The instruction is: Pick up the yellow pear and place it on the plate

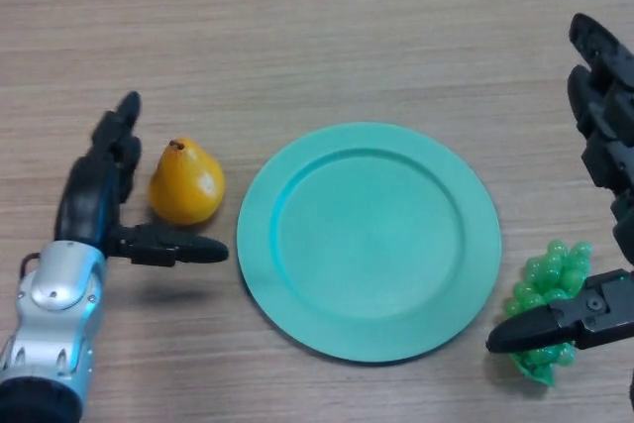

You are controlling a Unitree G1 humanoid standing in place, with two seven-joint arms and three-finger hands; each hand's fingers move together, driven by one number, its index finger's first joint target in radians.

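A yellow pear (185, 184) lies on the wooden table left of a round teal plate (297, 195). My left hand (91, 195) is open beside the pear. Its fingers reach along the pear's left side and its thumb (178, 248) stretches out just below the pear. I cannot tell whether the hand touches the pear. The plate holds nothing. My right hand (604, 136) is open at the right edge, well away from the pear, with its thumb (555, 324) over a bunch of green grapes.
A bunch of green grapes (550, 279) lies right of the plate, partly under my right thumb. The wooden table (317, 27) stretches across the whole view.
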